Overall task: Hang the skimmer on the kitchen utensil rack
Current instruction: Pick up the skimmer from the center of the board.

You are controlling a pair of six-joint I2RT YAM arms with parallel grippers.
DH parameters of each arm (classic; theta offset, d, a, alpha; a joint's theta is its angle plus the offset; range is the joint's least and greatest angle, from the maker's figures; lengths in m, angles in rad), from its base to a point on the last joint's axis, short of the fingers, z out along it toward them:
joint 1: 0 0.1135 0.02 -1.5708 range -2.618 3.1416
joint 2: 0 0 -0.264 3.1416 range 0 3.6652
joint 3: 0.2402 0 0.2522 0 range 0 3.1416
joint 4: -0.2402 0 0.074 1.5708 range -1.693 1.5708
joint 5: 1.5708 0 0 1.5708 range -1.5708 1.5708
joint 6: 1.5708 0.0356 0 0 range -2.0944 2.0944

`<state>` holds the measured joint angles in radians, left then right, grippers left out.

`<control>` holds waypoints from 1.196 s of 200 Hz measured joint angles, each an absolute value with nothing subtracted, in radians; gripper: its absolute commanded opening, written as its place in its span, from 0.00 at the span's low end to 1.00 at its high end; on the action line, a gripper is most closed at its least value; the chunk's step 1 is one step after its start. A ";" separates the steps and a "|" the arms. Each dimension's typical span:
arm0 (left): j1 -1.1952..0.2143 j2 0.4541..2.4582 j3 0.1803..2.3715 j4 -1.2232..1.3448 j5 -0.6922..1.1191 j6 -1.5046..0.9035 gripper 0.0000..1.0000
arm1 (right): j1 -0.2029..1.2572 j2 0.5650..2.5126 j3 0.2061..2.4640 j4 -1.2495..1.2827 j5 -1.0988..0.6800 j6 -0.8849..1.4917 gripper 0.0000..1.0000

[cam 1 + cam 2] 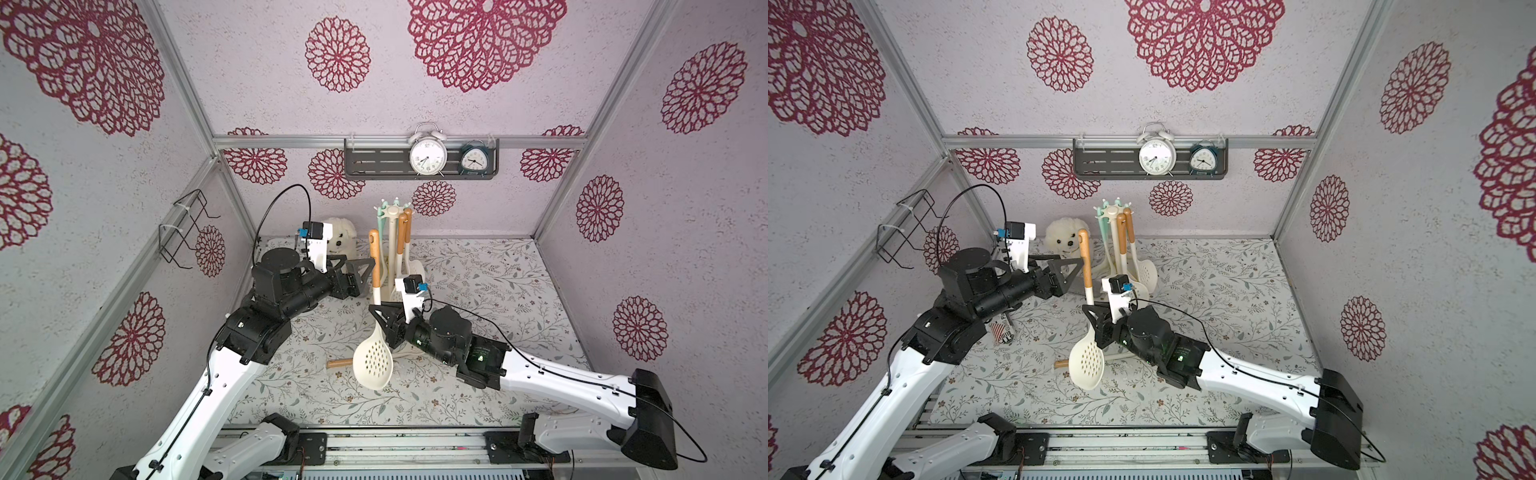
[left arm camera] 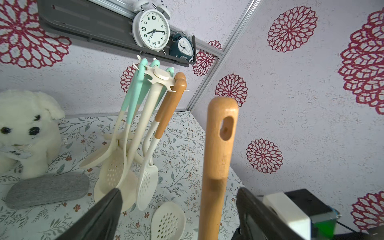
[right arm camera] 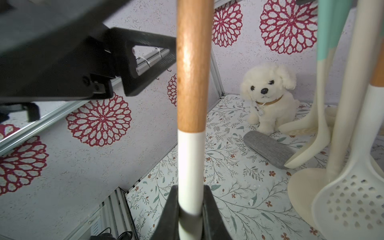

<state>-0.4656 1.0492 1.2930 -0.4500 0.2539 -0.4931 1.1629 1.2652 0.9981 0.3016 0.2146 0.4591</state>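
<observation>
The skimmer stands upright in the air, its cream perforated head point(image 1: 374, 359) point(image 1: 1086, 362) down and its wooden handle point(image 1: 375, 257) point(image 2: 218, 158) up, with a hanging hole near the top. My right gripper point(image 1: 380, 313) point(image 3: 190, 188) is shut on its white neck point(image 3: 190, 162). My left gripper point(image 1: 358, 267) point(image 2: 178, 190) is open, one finger on each side of the wooden handle, with a gap on both sides. The kitchen utensil rack point(image 1: 392, 214) point(image 1: 1111, 212) point(image 2: 161, 75) stands just behind, with several utensils hanging from its hooks.
A white plush dog point(image 1: 341, 242) and a grey case point(image 2: 47, 190) sit left of the rack. A wooden-handled utensil point(image 1: 338, 364) lies on the mat under the skimmer. Two clocks stand on the dark shelf point(image 1: 374, 164). A black wire rack point(image 1: 183, 228) hangs on the left wall.
</observation>
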 measured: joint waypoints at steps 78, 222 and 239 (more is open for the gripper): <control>-0.479 1.093 1.270 -0.367 0.271 -0.514 0.64 | 1.174 1.285 1.000 0.315 0.237 0.464 0.00; -0.529 1.115 1.221 -0.322 0.210 -0.516 0.57 | 1.179 1.316 1.000 0.340 0.289 0.518 0.00; -0.535 1.115 1.210 -0.316 0.210 -0.516 0.51 | 1.179 1.316 1.000 0.339 0.289 0.524 0.00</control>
